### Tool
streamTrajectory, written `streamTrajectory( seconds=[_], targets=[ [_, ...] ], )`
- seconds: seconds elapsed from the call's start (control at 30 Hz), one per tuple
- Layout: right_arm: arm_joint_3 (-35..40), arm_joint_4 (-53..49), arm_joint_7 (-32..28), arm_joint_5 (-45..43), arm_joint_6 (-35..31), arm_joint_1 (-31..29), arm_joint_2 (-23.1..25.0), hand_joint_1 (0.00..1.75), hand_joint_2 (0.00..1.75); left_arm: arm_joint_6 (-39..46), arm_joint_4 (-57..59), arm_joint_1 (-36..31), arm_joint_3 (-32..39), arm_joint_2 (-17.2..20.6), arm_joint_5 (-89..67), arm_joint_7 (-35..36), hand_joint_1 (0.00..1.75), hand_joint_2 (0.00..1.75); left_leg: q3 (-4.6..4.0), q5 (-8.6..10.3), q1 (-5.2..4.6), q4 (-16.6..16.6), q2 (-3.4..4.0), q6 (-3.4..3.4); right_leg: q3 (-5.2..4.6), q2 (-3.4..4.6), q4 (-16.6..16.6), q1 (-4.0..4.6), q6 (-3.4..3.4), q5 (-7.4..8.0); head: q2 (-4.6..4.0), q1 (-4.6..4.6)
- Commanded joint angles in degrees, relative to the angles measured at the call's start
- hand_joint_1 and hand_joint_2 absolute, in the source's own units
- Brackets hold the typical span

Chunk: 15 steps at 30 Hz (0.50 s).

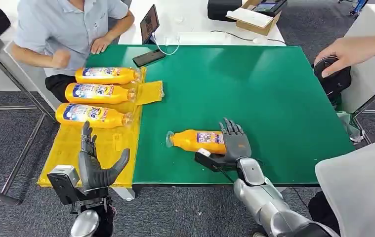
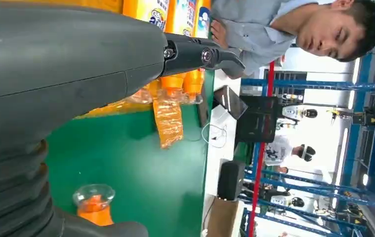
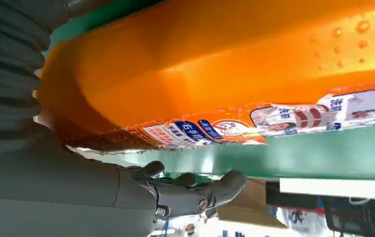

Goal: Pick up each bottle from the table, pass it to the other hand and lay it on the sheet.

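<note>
Orange plastic bottles (image 1: 99, 93), three, lie on the yellow sheet (image 1: 71, 148) just beyond the released left robot hand (image 1: 96, 163). A fourth orange bottle (image 1: 197, 140) lies on the green surface (image 1: 254, 94) under the right robot hand (image 1: 234, 140); grasp indeterminate. Right wrist view shows its label (image 3: 274, 121) close; transfer judged outstanding.

A green table (image 1: 254, 94) carries a yellow sheet (image 1: 71, 153) draped over its left edge, with three orange bottles (image 1: 99, 93) lying side by side on the sheet (caps toward the table's middle). A fourth bottle (image 1: 197, 140) lies on its side on the bare green near the front edge, and a dark phone (image 1: 148, 58) rests at the far edge. A crumpled yellow wrapper (image 1: 149, 92) lies just beside the sheet by the bottle caps.
</note>
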Motion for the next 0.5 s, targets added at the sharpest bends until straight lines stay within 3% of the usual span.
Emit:
streamTrajectory(
  seconds=[0.03,0.17,0.23,0.3,0.47,0.5],
  targets=[
    [-0.3,7.12,-0.7,-1.98,8.01,-0.72,-1.36,1.69,1.75,-0.79,3.11,-1.94,-1.9,1.8,-0.38,0.63,0.0,1.75,0.14,0.03,0.03,-0.04,-0.13,-0.05,0.2,-0.16,-0.05,0.04,-0.08,-0.01,0.0,0.0],
    [-0.94,7.18,-2.13,-3.44,10.71,-0.61,-1.29,1.73,1.75,-1.31,3.1,-2.01,-2.31,1.91,-0.5,0.85,0.0,1.75,0.25,0.03,0.04,-0.05,-0.1,-0.03,0.27,-0.13,-0.09,0.05,-0.08,0.01,0.0,0.0],
    [-6.16,6.28,-8.6,-11.73,17.13,0.3,-0.57,1.73,1.75,-1.7,3.6,-2.35,-2.73,1.98,-0.44,0.96,0.0,1.75,0.36,0.03,0.04,-0.04,-0.18,-0.06,0.12,-0.21,-0.08,0.05,-0.11,-0.02,0.0,0.02],
    [-6.06,6.1,-9.07,-12.07,17.03,0.77,-0.68,1.75,1.75,-1.67,3.81,-2.43,-2.8,1.87,-0.44,0.96,0.0,1.75,0.42,0.03,0.08,-0.08,-0.25,-0.03,0.02,-0.28,-0.16,0.1,-0.14,-0.01,0.0,0.02],
    [-11.4,2.53,-20.85,-24.25,21.33,2.82,1.86,1.75,1.75,-2.21,3.99,-2.23,-2.94,1.83,0.19,0.92,0.0,1.75,0.66,-0.09,0.08,-0.15,0.03,-0.05,0.55,0.01,-0.21,0.1,-0.11,0.0,0.0,0.02],
    [-11.21,2.3,-20.88,-24.42,21.42,2.91,2.12,1.75,1.75,-2.23,4.13,-2.26,-2.94,1.81,0.22,0.92,0.0,1.75,0.68,-0.08,0.12,-0.17,0.06,-0.08,0.65,0.05,-0.25,0.15,-0.16,0.02,0.0,0.02]
  ],
)
